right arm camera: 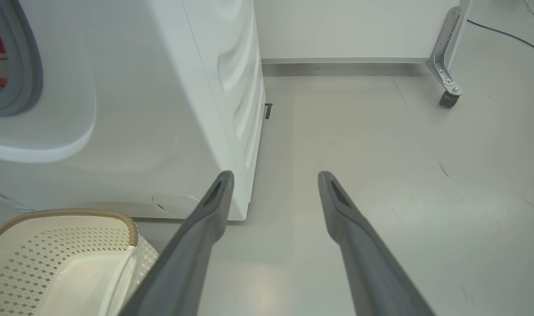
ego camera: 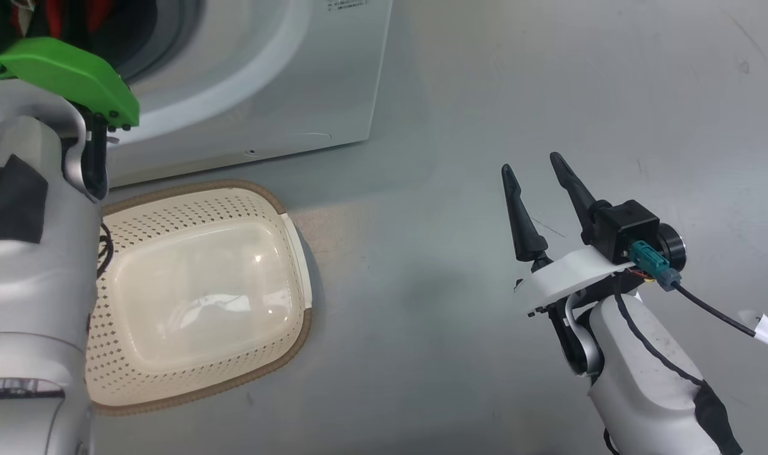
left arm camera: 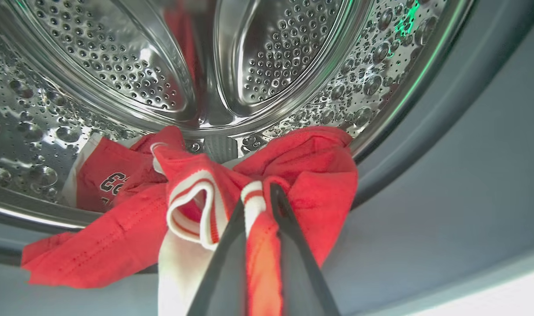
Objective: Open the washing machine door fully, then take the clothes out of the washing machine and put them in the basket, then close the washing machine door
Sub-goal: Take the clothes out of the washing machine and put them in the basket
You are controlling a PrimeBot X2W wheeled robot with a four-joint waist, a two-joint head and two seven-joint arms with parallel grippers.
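My left gripper [left arm camera: 256,193] reaches into the washing machine [ego camera: 283,76] and is shut on a fold of the red, white-trimmed clothes [left arm camera: 311,175]. They lie bunched at the front lip of the dimpled steel drum [left arm camera: 117,66], spilling onto the grey gasket. From the head, my left arm [ego camera: 36,208] rises to the drum opening under a green cover. The cream basket [ego camera: 232,186] stands on the floor just before the machine, nothing inside it. My right gripper [ego camera: 535,167] hangs open over bare floor, to the machine's right. The washing machine door is out of view.
A white panel on a metal bracket with a caster [right arm camera: 447,98] stands at the back right, and a dark cable [right arm camera: 508,35] lies on the floor beyond it. Grey floor [ego camera: 453,316] stretches between basket and right arm. The basket rim [right arm camera: 65,213] is well to the left of my right gripper [right arm camera: 276,175].
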